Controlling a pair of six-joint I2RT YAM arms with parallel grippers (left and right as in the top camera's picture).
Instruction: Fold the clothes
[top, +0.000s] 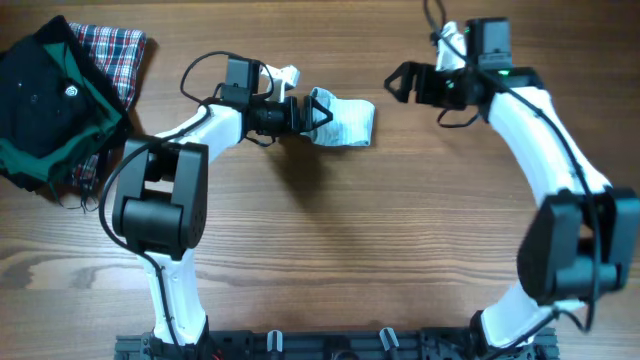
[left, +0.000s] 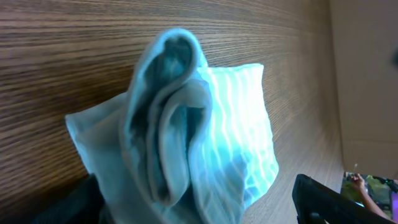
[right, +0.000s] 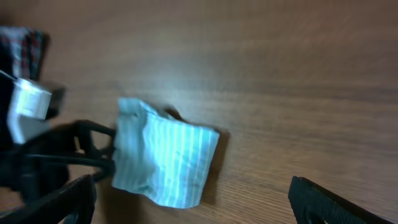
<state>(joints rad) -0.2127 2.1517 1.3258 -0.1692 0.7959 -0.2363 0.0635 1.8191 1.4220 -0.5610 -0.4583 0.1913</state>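
clothes (left: 180, 124): bunched upright between the wide-open jaws of the left gripper (top: 322, 116), not pinched
right gripper (top: 395, 83): jaws wide, empty
next: the left gripper closes on the hump

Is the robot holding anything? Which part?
Nothing is held. The left gripper stands open around the striped garment's bunched end; the right gripper is open, empty.

No text, brand, number or sign can be read in any of the views. The black-and-green garment (top: 50, 100) carries a small pale round emblem (top: 72, 90), too small to make out. A white tag (top: 283, 76) sits on the left arm near its wrist. In the right wrist view the tag is blurred, and anything printed on it is illegible. The clothes (top: 345, 120) show only fine stripes.
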